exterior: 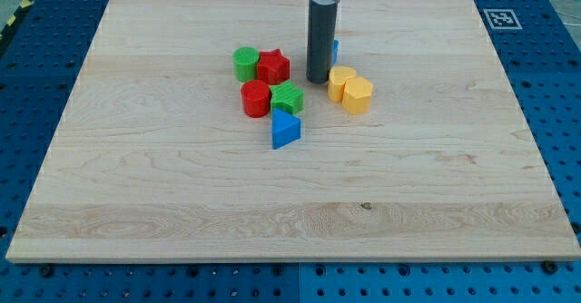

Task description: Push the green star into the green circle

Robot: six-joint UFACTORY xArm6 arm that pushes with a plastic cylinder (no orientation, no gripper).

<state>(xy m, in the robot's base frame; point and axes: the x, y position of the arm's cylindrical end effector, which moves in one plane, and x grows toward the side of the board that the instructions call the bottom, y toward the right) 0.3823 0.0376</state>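
Observation:
The green star (289, 97) lies near the board's middle, touching the red round block (256, 98) on its left. The green circle (245, 63) sits up and to the left, touching the red star (273, 66). The red star lies between the green circle and my tip. My tip (317, 81) stands to the upper right of the green star, just left of the two yellow blocks (349, 89), apart from the star.
A blue triangle block (284, 130) lies just below the green star. Another blue block (335, 51) is mostly hidden behind the rod. The wooden board (136, 203) lies on a blue perforated table, with a marker tag (502, 18) at the top right.

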